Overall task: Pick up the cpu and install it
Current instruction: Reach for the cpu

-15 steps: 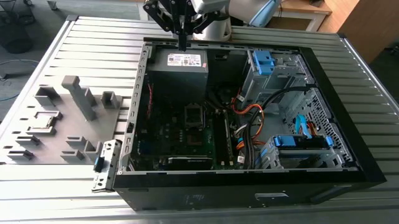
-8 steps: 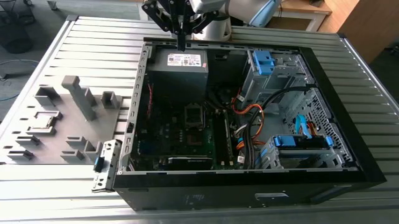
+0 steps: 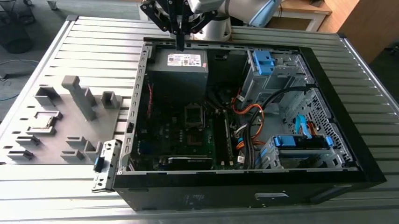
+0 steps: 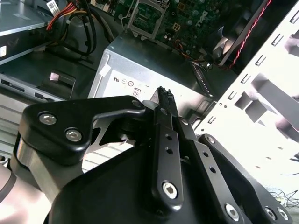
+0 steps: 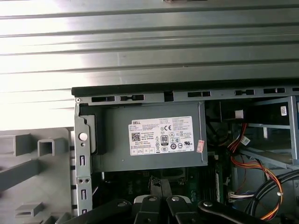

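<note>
In the exterior view my gripper (image 3: pixel 181 45) hangs above the far rim of the open computer case (image 3: pixel 349 140), just over the grey power supply (image 3: pixel 181 70). Its fingers are shut with nothing between them. Both wrist views show the closed fingertips (image 4: pixel 163 92) (image 5: pixel 158 181) over the labelled power supply (image 5: pixel 154 137) (image 4: pixel 154 65). The cpu (image 3: pixel 45 122) looks like a small flat square lying in a recess of the grey fixture on the exterior view's left, far from the gripper. The motherboard socket (image 3: pixel 194 115) sits in the middle of the case.
The grey fixture plate (image 3: pixel 68 140) carries several upright blocks. Inside the case are blue drive cages (image 3: pixel 265 63), orange and black cables (image 3: pixel 249 116) and a blue-tabbed bay (image 3: pixel 299 142). The case stands on a slatted metal table (image 3: pixel 93 42).
</note>
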`<state>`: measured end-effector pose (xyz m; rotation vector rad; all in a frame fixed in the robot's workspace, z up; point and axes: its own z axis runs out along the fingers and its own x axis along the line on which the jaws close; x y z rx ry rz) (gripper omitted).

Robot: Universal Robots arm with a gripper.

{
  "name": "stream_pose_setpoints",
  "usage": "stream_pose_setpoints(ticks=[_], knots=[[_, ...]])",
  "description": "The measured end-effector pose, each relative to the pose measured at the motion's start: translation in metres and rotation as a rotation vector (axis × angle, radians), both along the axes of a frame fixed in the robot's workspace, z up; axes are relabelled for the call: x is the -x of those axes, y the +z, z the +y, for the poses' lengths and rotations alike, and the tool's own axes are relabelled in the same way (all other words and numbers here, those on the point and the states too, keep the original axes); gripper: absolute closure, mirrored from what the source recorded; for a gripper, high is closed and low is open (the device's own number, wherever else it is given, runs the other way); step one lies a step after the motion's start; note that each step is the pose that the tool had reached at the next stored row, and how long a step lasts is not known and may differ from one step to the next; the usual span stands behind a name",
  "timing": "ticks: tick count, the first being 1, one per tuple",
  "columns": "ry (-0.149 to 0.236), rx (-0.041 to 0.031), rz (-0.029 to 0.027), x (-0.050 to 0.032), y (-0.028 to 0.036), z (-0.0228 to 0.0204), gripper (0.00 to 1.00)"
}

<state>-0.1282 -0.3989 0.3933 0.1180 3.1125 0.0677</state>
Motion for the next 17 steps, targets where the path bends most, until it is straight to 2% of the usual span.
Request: stream_pose_setpoints(ticks=[17], knots=[[0.0, 0.0001, 0.0, 0.0126, 0.0, 0.0, 0.89]])
